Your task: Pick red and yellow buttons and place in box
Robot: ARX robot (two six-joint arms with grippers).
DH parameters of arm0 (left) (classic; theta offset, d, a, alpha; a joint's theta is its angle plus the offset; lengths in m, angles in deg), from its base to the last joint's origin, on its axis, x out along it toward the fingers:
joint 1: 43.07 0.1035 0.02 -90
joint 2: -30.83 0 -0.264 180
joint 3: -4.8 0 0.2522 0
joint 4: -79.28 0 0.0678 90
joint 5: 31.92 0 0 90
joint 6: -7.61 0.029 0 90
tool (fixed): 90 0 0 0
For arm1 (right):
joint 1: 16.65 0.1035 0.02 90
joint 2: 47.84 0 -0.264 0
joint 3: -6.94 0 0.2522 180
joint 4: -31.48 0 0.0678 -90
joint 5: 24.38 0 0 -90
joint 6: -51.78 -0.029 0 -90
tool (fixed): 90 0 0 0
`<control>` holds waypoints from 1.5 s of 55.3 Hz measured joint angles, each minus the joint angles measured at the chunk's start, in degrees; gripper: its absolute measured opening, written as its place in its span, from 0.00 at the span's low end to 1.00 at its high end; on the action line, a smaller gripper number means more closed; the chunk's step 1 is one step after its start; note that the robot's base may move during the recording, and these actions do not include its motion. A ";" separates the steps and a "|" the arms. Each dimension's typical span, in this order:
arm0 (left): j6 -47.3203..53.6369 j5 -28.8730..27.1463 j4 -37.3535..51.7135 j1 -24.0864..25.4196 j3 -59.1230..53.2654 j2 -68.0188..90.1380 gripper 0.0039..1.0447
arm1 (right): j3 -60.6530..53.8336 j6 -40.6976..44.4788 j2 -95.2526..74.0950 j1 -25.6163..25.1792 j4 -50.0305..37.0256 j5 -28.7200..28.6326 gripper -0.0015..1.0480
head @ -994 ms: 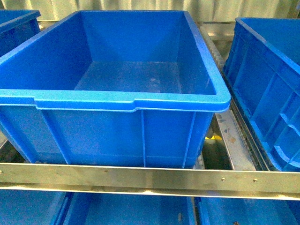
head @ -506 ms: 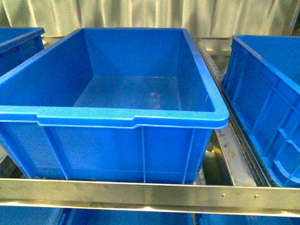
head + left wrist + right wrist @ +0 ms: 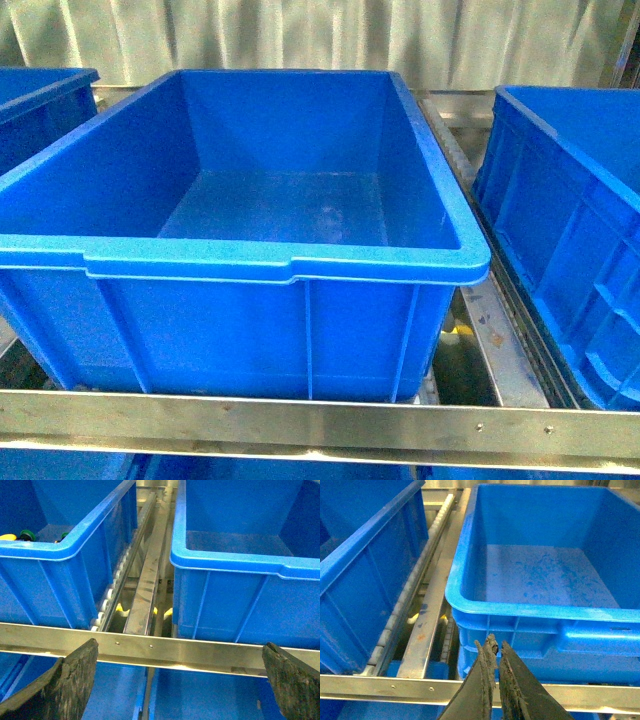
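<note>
Front view: centre box [image 3: 290, 262], blue w/ thick rim, fills the mid; inside is bare blue floor, no buttons in it. Left bin [image 3: 45, 85] sits at its 9 o'clock and right bin [image 3: 560, 200] at its 3 o'clock, each apart from it by a slim gap. Metal rail [image 3: 320, 425] runs across at 6 o'clock and a pale curtain [image 3: 300, 35] hangs at 12. Neither arm shows in this view. Left wrist view: left gripper [image 3: 180, 644] hangs low in front of the rail, over the gap betw. left bin [image 3: 75, 542] and centre box [image 3: 240, 565]. Its fingers [image 3: 65, 685] are spread wide w/ nothing betw. them. A roller track [image 3: 117, 587] runs down that gap. Yellow button [image 3: 7, 537] lies in the left bin, only a sliver of cap seen at the pic's edge, w/ green caps [image 3: 27, 534] just beside it. No red caps seen in any view. Right wrist view: right gripper [image 3: 497, 645] has its fingers [image 3: 482, 680] pressed together, holding nothing, just short of the right bin [image 3: 520, 611]. That bin's floor is scuffed and bare. Centre box's side wall [image 3: 365, 580] is also in that view.
</note>
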 joint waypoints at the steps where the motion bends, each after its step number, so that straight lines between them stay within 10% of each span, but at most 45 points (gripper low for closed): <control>1: 0.00 0.00 0.00 0.00 0.00 0.00 0.93 | -0.28 0.00 0.48 0.04 0.17 0.00 0.04; 54: 0.00 0.00 0.00 0.00 0.00 0.00 0.93 | -5.97 -0.13 17.27 0.09 9.75 0.00 0.04; 83: 0.00 0.00 0.00 0.00 0.00 0.00 0.93 | -5.97 -0.17 17.94 0.09 10.12 0.00 0.95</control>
